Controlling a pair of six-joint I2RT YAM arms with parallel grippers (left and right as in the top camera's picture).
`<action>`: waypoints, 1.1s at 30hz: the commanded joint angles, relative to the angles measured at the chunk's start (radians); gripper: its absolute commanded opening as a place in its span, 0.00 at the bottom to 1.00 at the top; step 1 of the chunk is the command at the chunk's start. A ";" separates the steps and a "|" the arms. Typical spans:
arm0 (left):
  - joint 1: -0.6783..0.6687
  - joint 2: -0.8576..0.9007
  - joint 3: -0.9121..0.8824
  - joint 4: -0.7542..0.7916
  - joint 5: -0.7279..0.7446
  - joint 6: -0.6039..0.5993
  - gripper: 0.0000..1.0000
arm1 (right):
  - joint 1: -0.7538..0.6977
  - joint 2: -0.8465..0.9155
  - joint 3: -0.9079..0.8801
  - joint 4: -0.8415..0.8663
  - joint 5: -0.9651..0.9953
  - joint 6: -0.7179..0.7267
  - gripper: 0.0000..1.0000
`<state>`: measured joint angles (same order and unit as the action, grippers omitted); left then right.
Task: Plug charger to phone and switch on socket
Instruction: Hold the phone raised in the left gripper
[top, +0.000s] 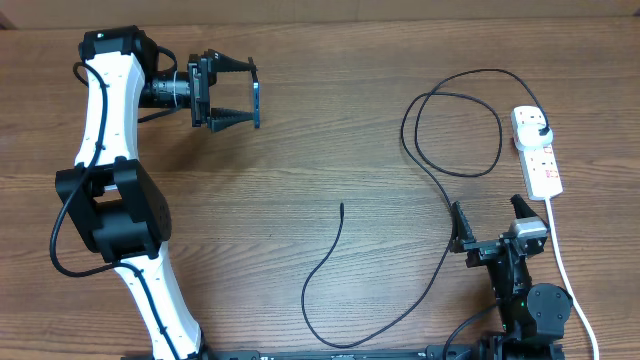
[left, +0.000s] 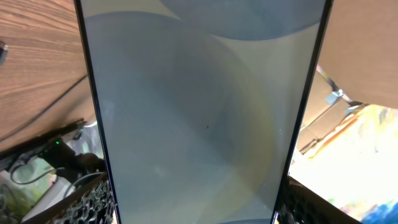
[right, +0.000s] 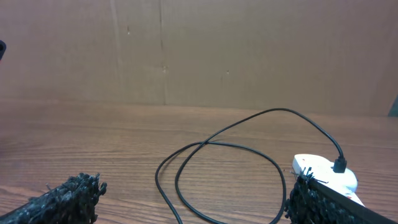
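Using the socket (top: 545, 172) as reference, nearest first.

Right gripper (top: 488, 212): just robot-side of the socket, well above the table (top: 330, 120), jaws wide apart, nothing in them. The charger (top: 318, 270) cable runs right beside its left finger but isn't gripped.

The white cord (top: 565, 270) trails from the socket back toward the robot, on the right gripper's right.

Connector tip (top: 342, 207): free on the table well left of the socket, pointing away from the robot. Slack curves back toward the robot, then comes up past the right gripper into a loose loop just left of the socket.

Plug (top: 541, 128): already seated in the socket's far end. Can't tell the switch position, too small.

Left gripper (top: 248, 93): far left of the socket, across the table, clamped on the phone (left: 205, 112) by its long edges. It's held off the table, screen toward the wrist camera. Can't tell which end has the port.

My read is that the step in hand is mating tip to phone. Suggestions:
- Right gripper takes the cable just behind the tip, not mid-cable, or the tip will flop.
- Bring the phone toward the tip, because slack is limited by the loop.
- Line up the tip axis with the port before pushing, then push straight.
- Keep the left clamp firm as the reaction.
- Avoid dragging the cable hard, as it could unseat the plug.
- Flip the switch last.
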<state>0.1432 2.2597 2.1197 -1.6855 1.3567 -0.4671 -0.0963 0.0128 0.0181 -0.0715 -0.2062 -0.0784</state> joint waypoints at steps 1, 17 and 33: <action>-0.007 0.001 0.031 -0.004 0.011 0.066 0.04 | 0.006 -0.010 -0.010 0.006 -0.005 0.002 1.00; -0.008 0.001 0.031 0.015 -0.085 0.124 0.04 | 0.006 -0.010 -0.010 0.006 -0.005 0.002 1.00; -0.008 0.001 0.031 0.018 -0.085 0.124 0.04 | 0.006 -0.010 -0.010 0.010 -0.005 0.002 1.00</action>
<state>0.1432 2.2597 2.1197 -1.6703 1.2434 -0.3656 -0.0963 0.0128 0.0185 -0.0708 -0.2066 -0.0784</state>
